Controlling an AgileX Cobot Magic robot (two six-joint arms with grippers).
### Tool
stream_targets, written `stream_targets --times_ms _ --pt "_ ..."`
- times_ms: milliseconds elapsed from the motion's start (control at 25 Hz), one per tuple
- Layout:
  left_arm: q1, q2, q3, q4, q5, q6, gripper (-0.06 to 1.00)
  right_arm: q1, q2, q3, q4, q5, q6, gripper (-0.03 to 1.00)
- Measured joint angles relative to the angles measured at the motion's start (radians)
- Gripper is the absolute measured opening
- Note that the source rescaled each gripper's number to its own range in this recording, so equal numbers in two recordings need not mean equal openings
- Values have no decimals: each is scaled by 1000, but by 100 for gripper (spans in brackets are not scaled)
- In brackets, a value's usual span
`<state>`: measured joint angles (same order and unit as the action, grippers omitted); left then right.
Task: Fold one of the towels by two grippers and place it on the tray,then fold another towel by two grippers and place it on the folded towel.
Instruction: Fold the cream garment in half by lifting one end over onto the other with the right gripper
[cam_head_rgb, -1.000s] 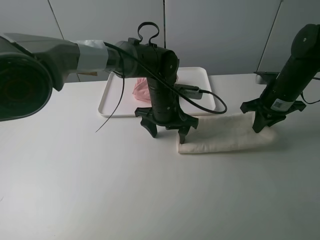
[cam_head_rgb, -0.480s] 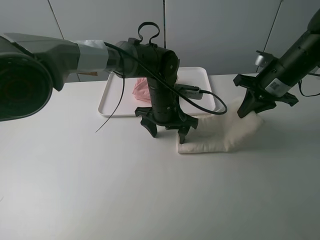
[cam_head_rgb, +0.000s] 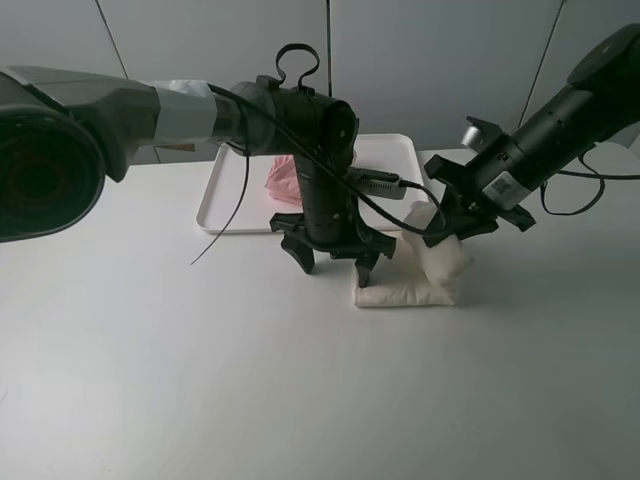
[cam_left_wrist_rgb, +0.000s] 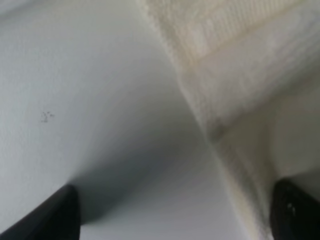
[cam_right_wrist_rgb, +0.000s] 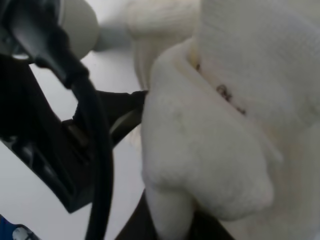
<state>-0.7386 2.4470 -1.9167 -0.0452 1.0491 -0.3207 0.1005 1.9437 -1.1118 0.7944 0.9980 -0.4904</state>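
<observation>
Exterior high: right gripper (cam_head_rgb: 447, 231) grips the partly lifted cream-white towel (cam_head_rgb: 404, 292).

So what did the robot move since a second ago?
The right pincer, shut on the cream-white towel's end, lifted it and carried it left toward the left pincer, folding the towel over. The left pincer stayed open at the other end, and the pink towel stayed on the tray.

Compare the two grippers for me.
The left gripper is open; the right gripper is shut on the cream towel. The left points straight down at the towel's left end, low over the table; the right is tilted and holds the towel's other end raised. Both are black claws at the same towel.
</observation>
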Motion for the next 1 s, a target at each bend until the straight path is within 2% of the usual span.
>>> stream_targets --times_ms 120,360,680,1000 --pt "0 0 0 2 2 0 99 2 31 8 84 -11 -68 5" --pt "19 0 0 -17 13 11 99 2 54 15 149 -55 -115 5" --pt "40 0 0 -46 35 46 99 4 54 121 343 -155 -259 5" --pt "73 -19 1 -84 52 85 99 4 54 145 369 -195 -283 5"
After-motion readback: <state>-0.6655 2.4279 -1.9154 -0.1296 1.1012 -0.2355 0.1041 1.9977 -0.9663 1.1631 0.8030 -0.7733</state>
